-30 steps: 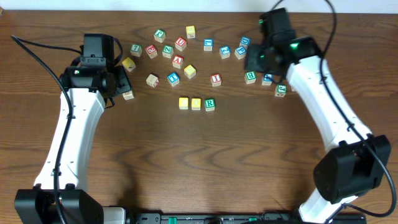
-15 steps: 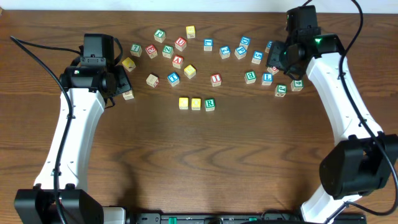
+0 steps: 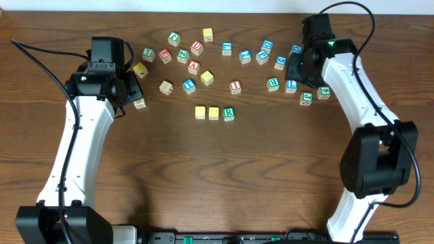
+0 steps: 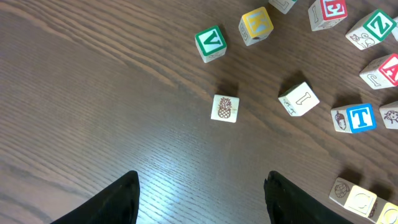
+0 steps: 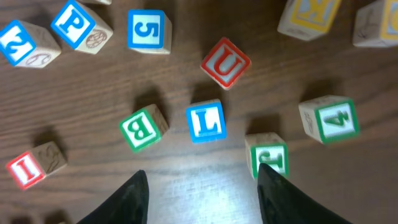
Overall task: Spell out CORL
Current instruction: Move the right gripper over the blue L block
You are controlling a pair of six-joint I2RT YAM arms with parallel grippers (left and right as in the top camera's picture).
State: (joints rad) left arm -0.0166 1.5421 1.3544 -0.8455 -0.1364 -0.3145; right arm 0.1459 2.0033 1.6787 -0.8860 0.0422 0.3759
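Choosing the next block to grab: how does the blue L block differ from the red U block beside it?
The L block has a blue letter and border; the U block has red ones. The L block sits nearly square to the right wrist view; the U block is turned cornerwise. Both are small wooden cubes, letter up, not touching.

Your left arm [image 3: 76,132] and right arm [image 3: 356,95] wear white shells between black joint housings. Thin black cables [image 3: 30,49] loop off each wrist. A green light [image 3: 330,45] glows on the right one, and the left gripper [image 4: 202,180] has matte black fingers [image 4: 115,202].
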